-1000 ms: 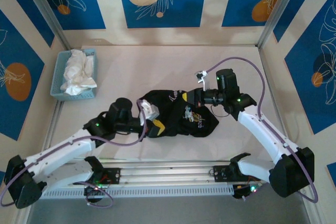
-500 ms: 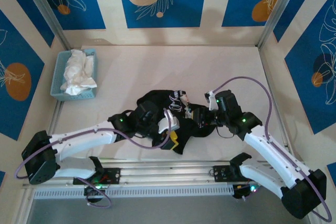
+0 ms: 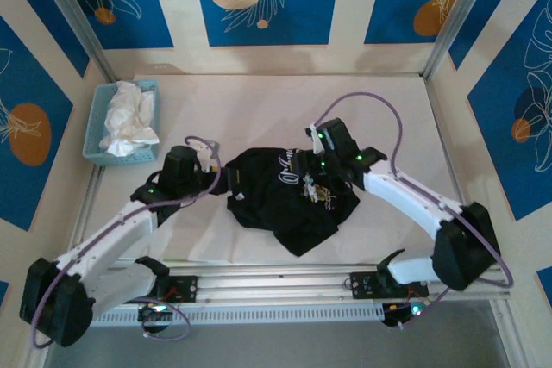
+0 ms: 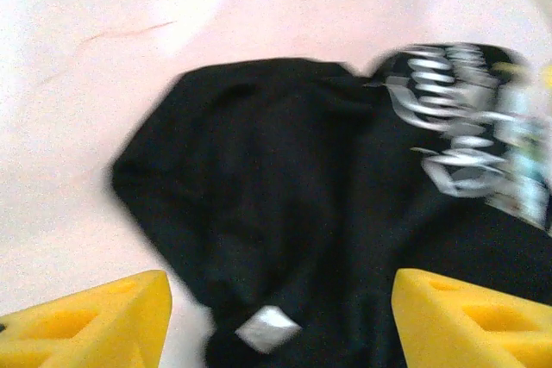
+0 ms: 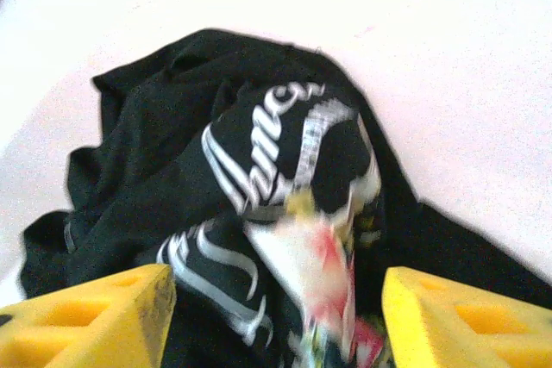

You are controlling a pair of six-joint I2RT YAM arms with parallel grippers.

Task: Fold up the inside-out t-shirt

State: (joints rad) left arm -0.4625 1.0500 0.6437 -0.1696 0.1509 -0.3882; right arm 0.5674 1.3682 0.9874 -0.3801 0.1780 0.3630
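Observation:
The inside-out t-shirt [image 3: 276,200] lies crumpled in a black heap at the middle of the table, with silver lettering and a colourful print showing. My left gripper [image 3: 221,180] hangs at its left edge, open, with the black cloth [image 4: 259,170] and a small white label [image 4: 267,329] below its yellow fingers [image 4: 103,316]. My right gripper [image 3: 304,165] hovers over the heap's upper right part, open. The printed cloth [image 5: 267,140] lies under its yellow fingers [image 5: 457,316]. Neither gripper holds anything.
A blue basket [image 3: 93,151] with a white cloth garment [image 3: 129,118] stands at the back left of the table. Patterned walls and metal posts close in the table on three sides. A metal rail [image 3: 276,286] runs along the near edge.
Both grippers have opened and let go of the shirt. The left arm has drawn away from the front middle to the left, the right one is still over the shirt. The shirt now rests loose on the table.

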